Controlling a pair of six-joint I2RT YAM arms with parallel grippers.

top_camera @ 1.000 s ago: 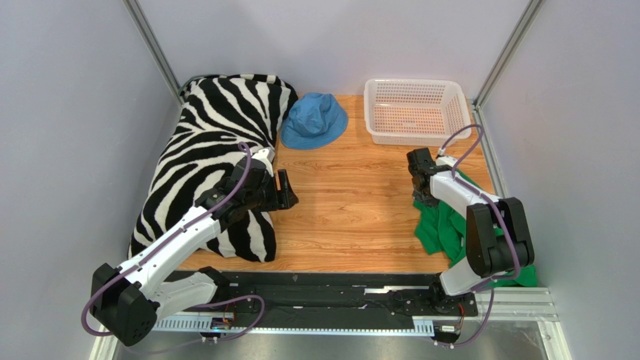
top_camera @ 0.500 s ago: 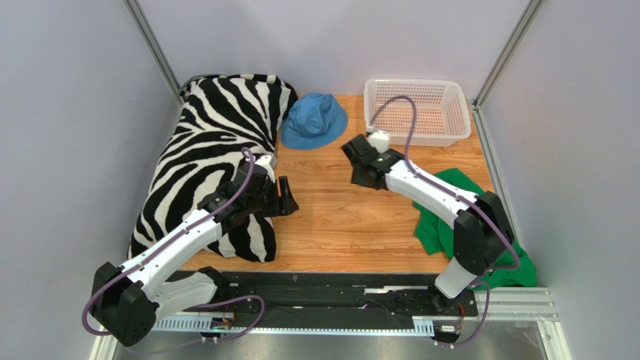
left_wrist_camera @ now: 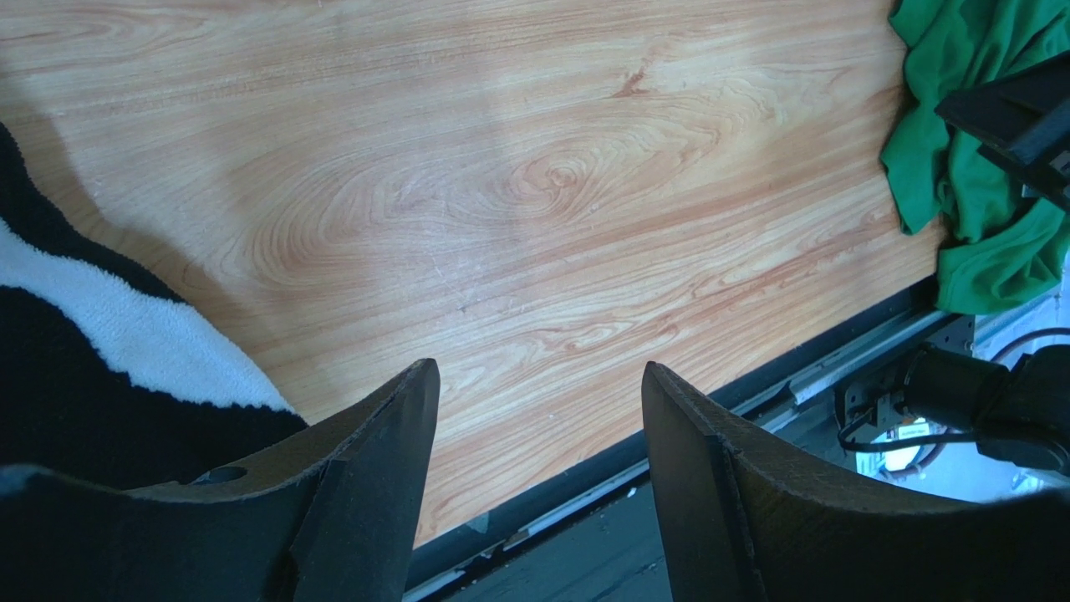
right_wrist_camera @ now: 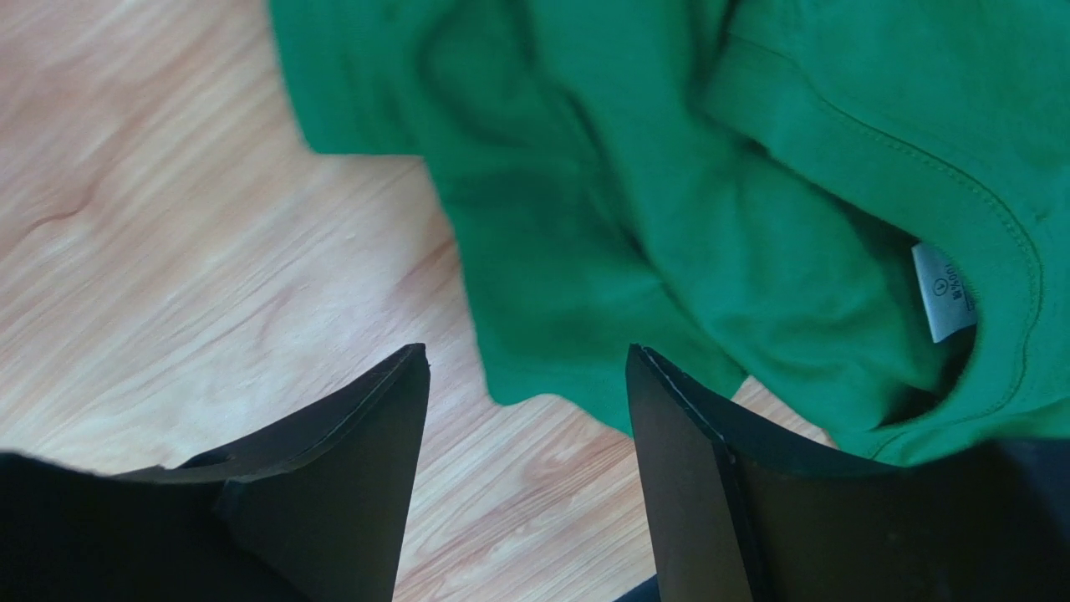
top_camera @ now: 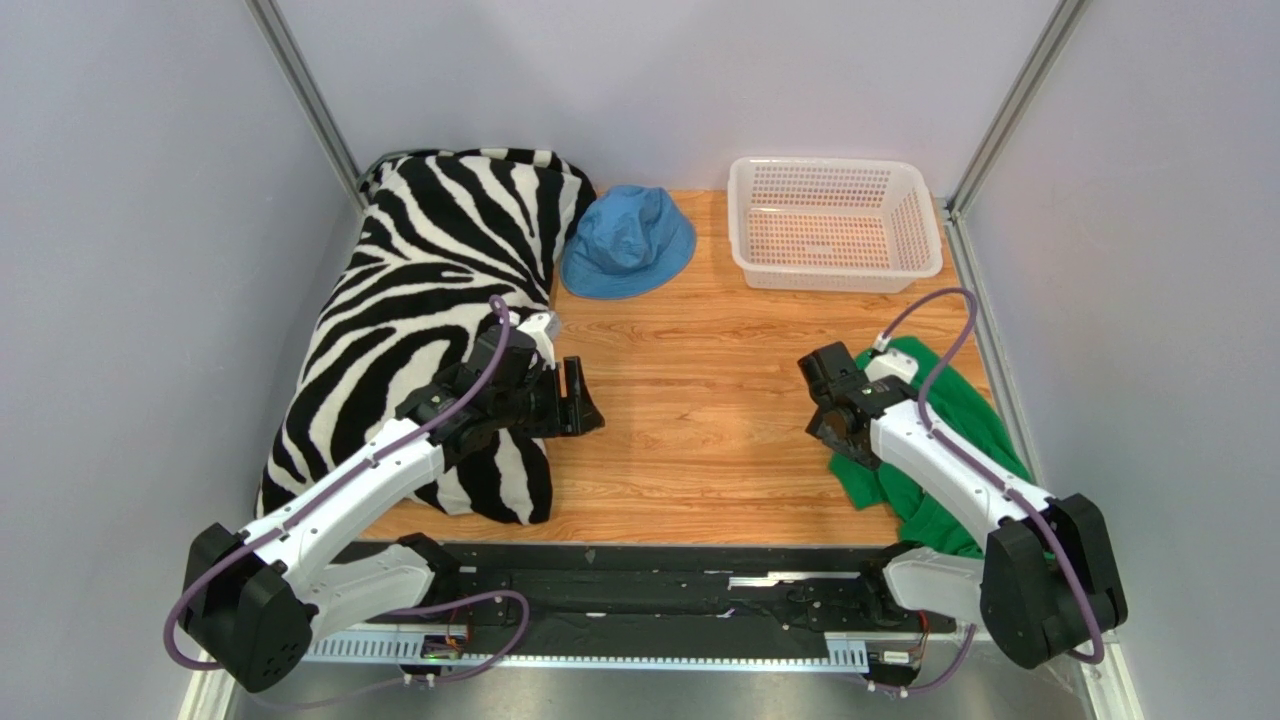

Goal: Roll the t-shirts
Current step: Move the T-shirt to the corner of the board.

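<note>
The green t-shirt [top_camera: 939, 450] lies crumpled on the right side of the wooden table, partly under my right arm. In the right wrist view the t-shirt [right_wrist_camera: 703, 213] fills the upper right, its collar and white label showing. My right gripper [top_camera: 828, 417] hovers at the shirt's left edge, open, with only bare wood and a cloth edge seen between its fingers [right_wrist_camera: 352, 464]. My left gripper [top_camera: 580, 402] is open above the bare table beside the zebra pillow, far from the shirt. From the left wrist view the t-shirt [left_wrist_camera: 967, 138] sits at the far upper right.
A large zebra-striped pillow [top_camera: 406, 330] covers the table's left side. At the back lie a blue bucket hat [top_camera: 628, 240] and a white basket [top_camera: 834, 222]. A black rail [top_camera: 676, 578] runs along the near edge.
The right gripper, shut at the shirt a second ago, swung out left over the bare table, then came back to the shirt's left edge and opened. The left arm barely moved.
</note>
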